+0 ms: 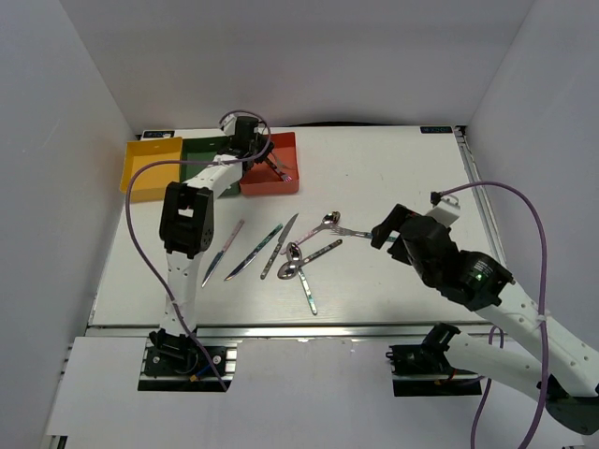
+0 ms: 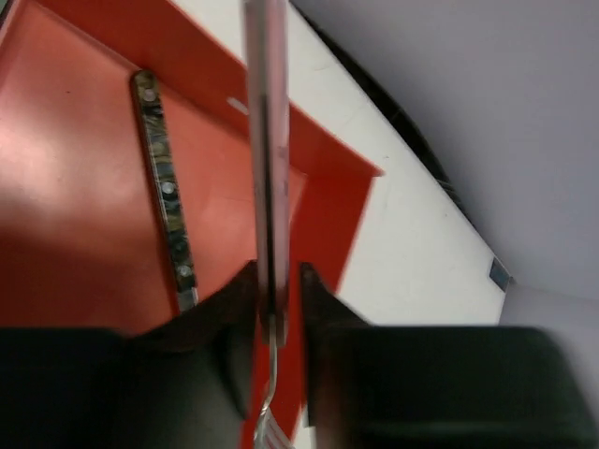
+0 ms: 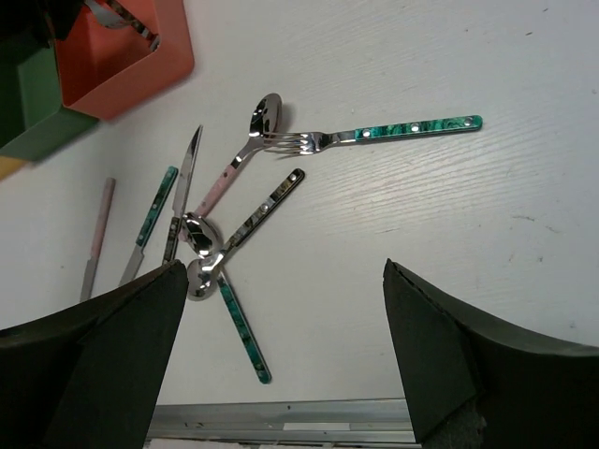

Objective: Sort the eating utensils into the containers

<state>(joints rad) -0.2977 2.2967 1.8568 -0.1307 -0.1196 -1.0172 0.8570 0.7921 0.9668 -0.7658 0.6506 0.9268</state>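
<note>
My left gripper (image 1: 245,140) hangs over the red-orange container (image 1: 271,190), which stands next to the dark green container (image 1: 199,150) and the yellow container (image 1: 140,175). In the left wrist view a fork (image 2: 266,140) stands between the jaws of the left gripper (image 2: 278,276). It rests against one finger, with a narrow gap to the other. Another patterned-handled utensil (image 2: 167,187) lies in the red-orange container (image 2: 75,168). My right gripper (image 1: 384,229) is wide open and empty above the table, near a green-handled fork (image 3: 374,133). Several more utensils (image 1: 281,251) lie mid-table.
Loose on the table are a pink-handled spoon (image 3: 234,164), a knife (image 3: 184,182), two crossed spoons (image 3: 201,248) and two more knives (image 1: 225,253) to the left. The table's metal front rail (image 3: 281,421) runs below the right gripper (image 3: 283,271). White walls enclose the table.
</note>
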